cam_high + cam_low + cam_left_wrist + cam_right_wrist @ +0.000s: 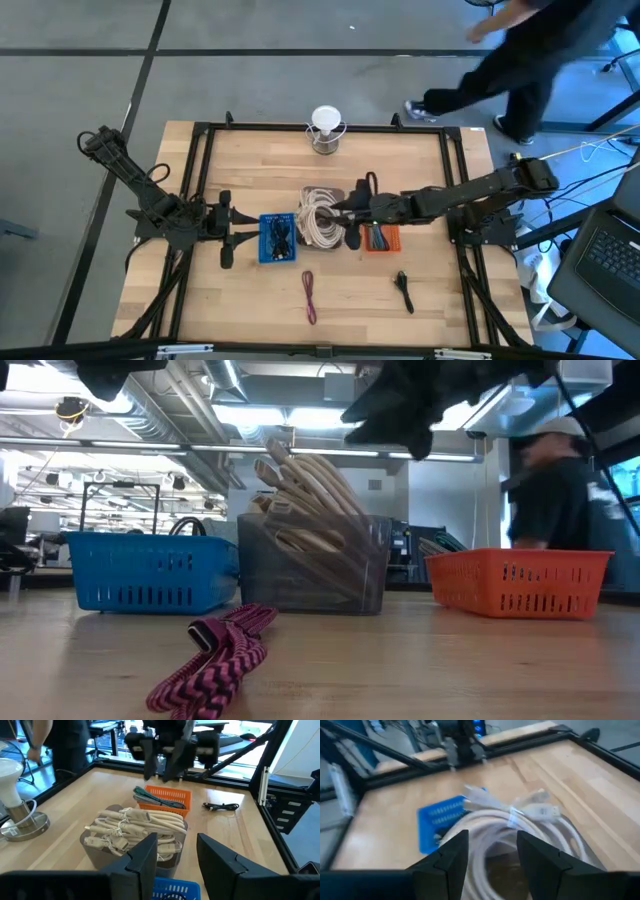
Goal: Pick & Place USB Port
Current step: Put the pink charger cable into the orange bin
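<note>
A clear grey bin [318, 225] in the table's middle holds coiled white USB cables [520, 820], whose plugs stick up above its rim [300, 480]. A blue basket [277, 238] stands to its left and an orange basket [381, 239] with dark cables to its right. My right gripper [352, 215] hovers open over the bin's right side, above the white cables [400, 405]; its fingers [492, 840] stand over the coil without touching it. My left gripper [228, 232] waits open to the left of the blue basket, pointing at it [177, 842].
A magenta braided cable [309, 297] and a black cable [403, 290] lie on the near part of the table. A bulb lamp [325, 128] stands at the far edge. A black frame [200, 150] runs round the table. A person [520, 70] walks beyond the far right corner.
</note>
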Tool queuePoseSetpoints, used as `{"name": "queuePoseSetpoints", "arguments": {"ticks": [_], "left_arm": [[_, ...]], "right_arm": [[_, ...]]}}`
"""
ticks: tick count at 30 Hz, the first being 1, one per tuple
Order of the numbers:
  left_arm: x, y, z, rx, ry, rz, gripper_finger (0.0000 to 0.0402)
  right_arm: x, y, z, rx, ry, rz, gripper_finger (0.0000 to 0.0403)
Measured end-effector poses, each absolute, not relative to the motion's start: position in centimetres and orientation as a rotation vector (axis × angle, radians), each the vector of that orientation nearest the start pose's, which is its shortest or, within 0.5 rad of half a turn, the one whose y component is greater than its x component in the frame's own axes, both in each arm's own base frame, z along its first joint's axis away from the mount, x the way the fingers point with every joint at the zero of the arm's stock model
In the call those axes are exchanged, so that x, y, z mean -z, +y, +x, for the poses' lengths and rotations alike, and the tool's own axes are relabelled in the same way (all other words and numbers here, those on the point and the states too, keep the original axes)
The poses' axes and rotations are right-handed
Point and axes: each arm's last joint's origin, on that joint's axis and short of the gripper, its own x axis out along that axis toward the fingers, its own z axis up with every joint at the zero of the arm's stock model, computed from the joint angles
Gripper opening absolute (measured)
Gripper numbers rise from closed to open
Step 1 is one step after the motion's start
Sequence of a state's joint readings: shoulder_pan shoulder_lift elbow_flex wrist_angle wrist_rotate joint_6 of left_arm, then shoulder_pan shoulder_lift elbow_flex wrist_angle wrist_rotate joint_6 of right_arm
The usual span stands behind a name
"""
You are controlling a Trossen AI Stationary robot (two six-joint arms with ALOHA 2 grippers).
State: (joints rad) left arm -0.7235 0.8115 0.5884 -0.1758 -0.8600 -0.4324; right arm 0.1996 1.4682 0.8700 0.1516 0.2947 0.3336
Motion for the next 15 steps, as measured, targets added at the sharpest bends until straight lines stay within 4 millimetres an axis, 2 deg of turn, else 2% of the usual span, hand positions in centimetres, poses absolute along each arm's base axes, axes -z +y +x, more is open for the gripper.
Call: {"name": "queuePoseSetpoints", "arguments": {"ticks": [3,9,12,15], "left_arm": [[-26.6,-9.6,14.2,-0.191,0.245,-0.144,0.0129],[-26.6,-9.6,14.2,-0.197,0.244,-0.108,0.0129],[-26.6,-9.6,14.2,-0.197,0.245,-0.1,0.0129],[-26.6,-9.6,14.2,-0.197,0.244,-0.1,0.0129]], "right_arm": [[-24.8,7.1,30.2,0.079,0.379,0.272,0.0169],[-26.0,12.9,28.9,-0.166,0.286,0.362,0.0169],[-26.2,15.6,28.4,-0.246,0.22,0.401,0.0169],[-25.8,17.3,27.9,-0.27,0.206,0.401,0.0169]]}}
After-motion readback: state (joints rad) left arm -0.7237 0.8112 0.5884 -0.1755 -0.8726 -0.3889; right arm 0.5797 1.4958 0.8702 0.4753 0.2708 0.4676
